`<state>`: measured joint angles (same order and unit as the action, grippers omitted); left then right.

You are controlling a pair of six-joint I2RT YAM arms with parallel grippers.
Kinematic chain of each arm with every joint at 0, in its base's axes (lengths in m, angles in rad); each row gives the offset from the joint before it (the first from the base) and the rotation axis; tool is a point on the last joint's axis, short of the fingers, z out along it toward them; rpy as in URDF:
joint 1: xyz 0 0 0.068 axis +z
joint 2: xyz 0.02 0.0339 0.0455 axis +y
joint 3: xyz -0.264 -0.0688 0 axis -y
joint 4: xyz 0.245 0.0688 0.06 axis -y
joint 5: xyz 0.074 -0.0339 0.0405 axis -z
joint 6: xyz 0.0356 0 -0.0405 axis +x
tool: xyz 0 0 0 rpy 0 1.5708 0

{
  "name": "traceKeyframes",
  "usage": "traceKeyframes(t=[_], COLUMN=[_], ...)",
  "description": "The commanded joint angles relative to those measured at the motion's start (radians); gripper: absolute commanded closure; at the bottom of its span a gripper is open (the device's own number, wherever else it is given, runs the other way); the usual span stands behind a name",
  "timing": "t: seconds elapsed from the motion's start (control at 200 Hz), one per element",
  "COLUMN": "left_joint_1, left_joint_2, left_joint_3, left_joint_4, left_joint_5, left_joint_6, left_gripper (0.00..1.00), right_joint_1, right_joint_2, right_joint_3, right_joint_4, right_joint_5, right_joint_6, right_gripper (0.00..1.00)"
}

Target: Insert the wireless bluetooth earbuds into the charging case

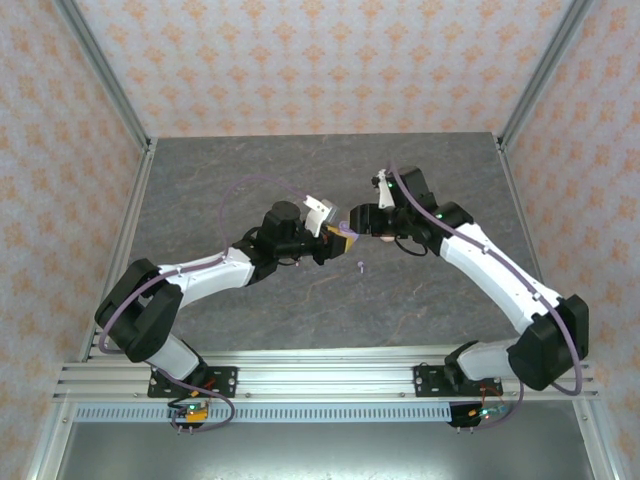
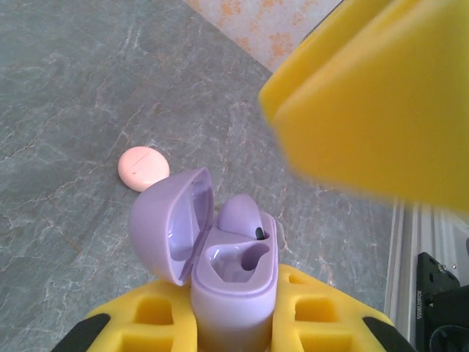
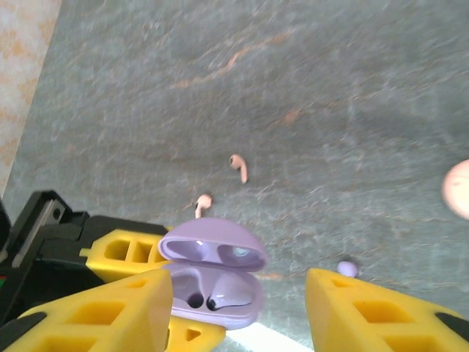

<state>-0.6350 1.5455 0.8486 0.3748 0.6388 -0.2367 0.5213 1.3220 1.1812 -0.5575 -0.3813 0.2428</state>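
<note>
Between orange-patterned walls (image 1: 300,60), over grey stone-look table (image 1: 300,310), left gripper (image 1: 337,238) clamps lilac case (image 2: 220,257); right gripper (image 3: 238,293) gapes.

Overhead, the lilac earbud (image 1: 360,266) on the bench (image 1: 250,180) was small; I could tell its round head and short stem. On the left wrist view, the purple case (image 2: 234,257) had its lower half buried between the yellow fingers (image 2: 157,315) of the left end effector (image 2: 231,304) and cut by the bottom edge. One finger (image 2: 381,95) of the right end effector (image 3: 238,290) loomed blurred, clipped at top and right. On the right wrist view, the pink case (image 3: 459,189) was blurred and sliced by the right edge.
</note>
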Motion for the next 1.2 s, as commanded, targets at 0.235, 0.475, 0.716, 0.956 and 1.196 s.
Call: traceKeyframes(t=[0.235,0.475,0.716,0.956,1.196], left_joint_1=[0.038,0.096,0.120,0.120,0.120], left_joint_2=[-0.141,-0.262,-0.334,-0.374,-0.417], left_joint_3=[-0.043,-0.052,-0.056,-0.060,-0.071], left_joint_4=[-0.071,-0.172,-0.227,-0.239,-0.260], left_joint_5=[-0.038,-0.003,0.012,0.010,-0.002], left_joint_6=[-0.004,-0.011,-0.024,-0.034,-0.029], left_gripper=[0.97,0.96,0.96,0.96,0.96], right_joint_1=[-0.005,-0.007,-0.007,0.001,0.006], right_joint_2=[0.014,0.096,0.207,0.295,0.346], right_joint_3=[-0.017,-0.065,-0.111,-0.117,-0.111], right_joint_4=[-0.100,-0.136,-0.120,-0.074,-0.018], right_joint_5=[0.247,0.156,0.069,0.014,0.008], right_joint_6=[0.066,0.047,0.032,0.029,0.021], right_gripper=[0.49,0.54,0.55,0.57,0.58])
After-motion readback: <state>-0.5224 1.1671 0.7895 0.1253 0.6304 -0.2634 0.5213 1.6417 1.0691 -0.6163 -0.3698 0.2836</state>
